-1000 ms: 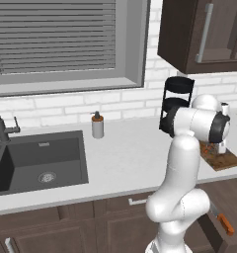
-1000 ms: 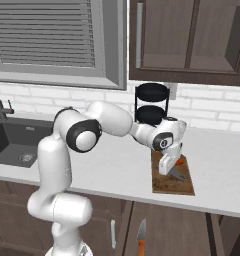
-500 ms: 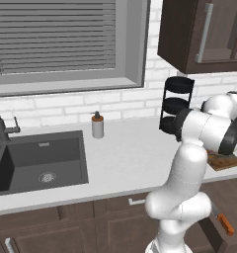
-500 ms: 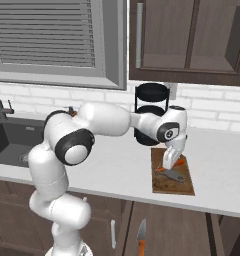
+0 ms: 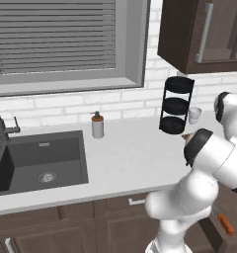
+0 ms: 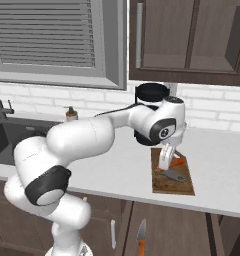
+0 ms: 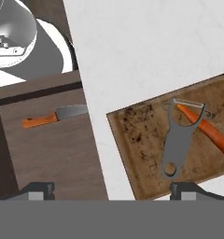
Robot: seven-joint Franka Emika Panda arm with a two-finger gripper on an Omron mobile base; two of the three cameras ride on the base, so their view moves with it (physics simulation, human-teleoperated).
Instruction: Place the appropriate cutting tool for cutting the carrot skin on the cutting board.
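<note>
A grey Y-shaped peeler (image 7: 176,141) lies flat on the brown wooden cutting board (image 7: 137,140), its blade end resting over the tip of the orange carrot (image 7: 213,134). Above the board hangs my gripper (image 7: 113,189), open and empty, with its fingertips (image 7: 37,189) wide apart. From the right base view, the gripper (image 6: 165,161) hovers just over the peeler (image 6: 173,174) and the carrot (image 6: 178,161) on the cutting board (image 6: 173,186).
An orange-handled knife (image 7: 53,116) lies in the open drawer below the counter edge, the same knife (image 6: 141,239) seen from the base. A black tiered rack (image 6: 151,93) stands behind the board. A soap dispenser (image 5: 97,126) and dark sink (image 5: 41,158) sit to the left, a cup (image 5: 194,115) beside the rack.
The gripper went from shut to open and let go of the peeler, which now lies on the board. The hand has lifted slightly and the arm has swung.
</note>
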